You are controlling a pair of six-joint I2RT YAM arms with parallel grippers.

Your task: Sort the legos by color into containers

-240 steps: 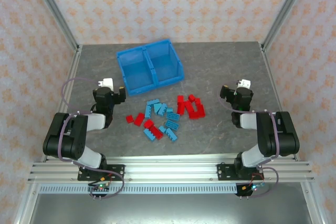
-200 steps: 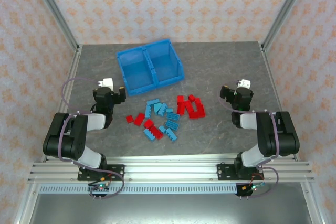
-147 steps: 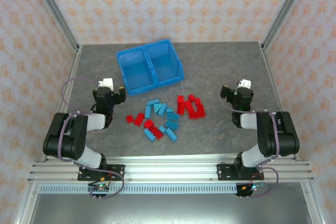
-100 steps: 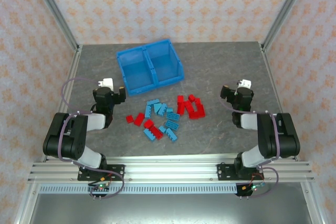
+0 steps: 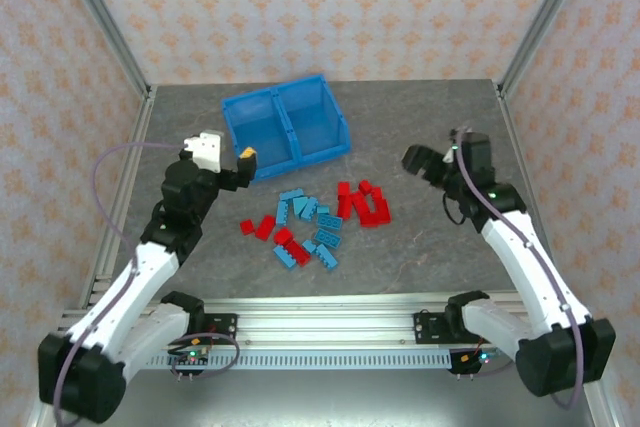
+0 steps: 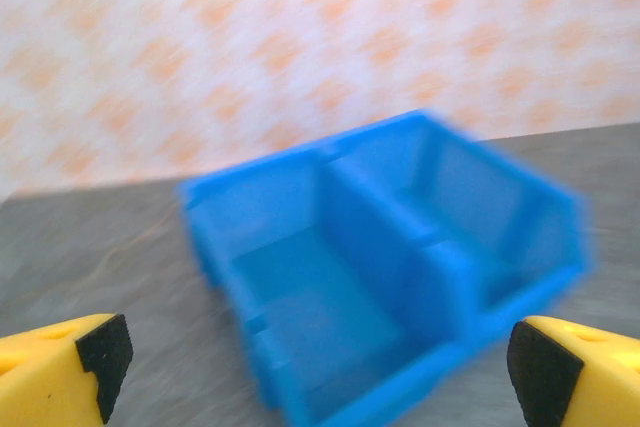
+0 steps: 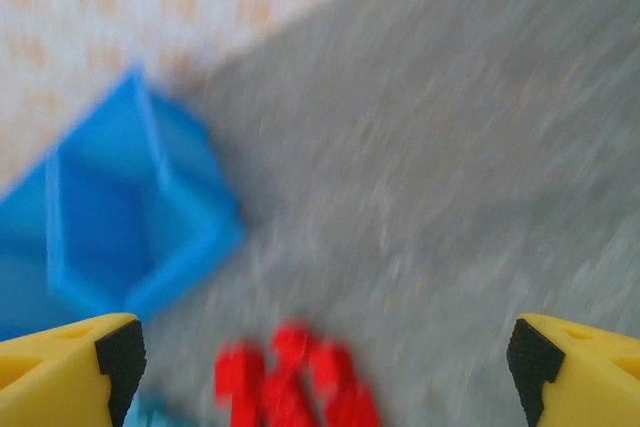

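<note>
The work surface is a grey, stone-patterned table [image 5: 430,127]. It is enclosed on three sides by walls [image 5: 330,7] papered in a pale orange motif and framed by aluminium posts [image 5: 100,22]. An aluminium rail [image 5: 330,327] runs along the near edge, where both arm bases are bolted.

A blue plastic bin [image 5: 272,94] is set on the far left-centre of the table, slightly rotated. It is split by a divider wall [image 5: 288,130] into two side-by-side containers, seen from above as a left compartment [image 5: 255,147] and a right compartment [image 5: 315,127]. In the left wrist view the bin [image 6: 300,155] is blurred, and the blue floor of each compartment is seen.

The bricks lie on the table, nearer the arms than the bin. The light blue bricks [image 5: 318,222] are clustered at the centre. The largest group of red bricks [image 5: 364,203] lies just to their right, and a few more red ones lie at the cluster's left and near edges. In the right wrist view the red bricks [image 7: 290,382] and the bin [image 7: 110,217] are heavily blurred.

The left gripper [image 5: 243,160] is held just beside the bin's near-left corner. Its yellow fingers [image 6: 60,362] are spread wide and nothing is held between them. The right gripper [image 5: 415,160] is held to the right of the red group, apart from it. Its fingers [image 7: 575,367] are likewise spread wide — nothing is gripped.
</note>
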